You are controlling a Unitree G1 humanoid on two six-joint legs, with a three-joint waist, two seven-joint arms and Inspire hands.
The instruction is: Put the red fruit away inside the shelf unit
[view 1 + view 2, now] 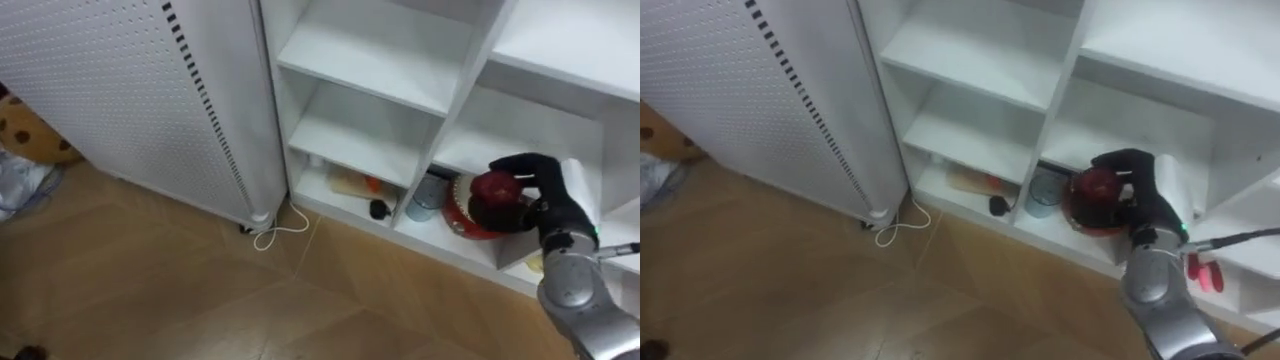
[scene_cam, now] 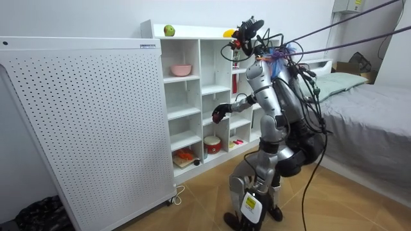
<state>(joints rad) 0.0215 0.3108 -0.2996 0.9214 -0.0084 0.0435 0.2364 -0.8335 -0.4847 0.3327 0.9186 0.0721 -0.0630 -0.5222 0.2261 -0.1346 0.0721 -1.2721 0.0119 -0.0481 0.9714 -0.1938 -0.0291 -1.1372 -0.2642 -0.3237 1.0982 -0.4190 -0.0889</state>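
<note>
White closet (image 1: 380,90), white shelves throughout, and in front of it the black right hand (image 1: 548,190) with a dark red apple (image 1: 494,187). Red drum (image 1: 462,220) low in the closet, pink bowl (image 2: 181,69) higher, green fruit (image 2: 169,30) and yellow fruit (image 2: 228,33) on top. Beside the closet, a white panel (image 1: 120,90) dotted with tiny holes.

Eye views look down close at the closet (image 1: 360,140); room view shares it from afar.

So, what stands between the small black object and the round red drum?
The left eye view shows a white upright divider and a greyish cup between the small black object and the round red drum.
</note>
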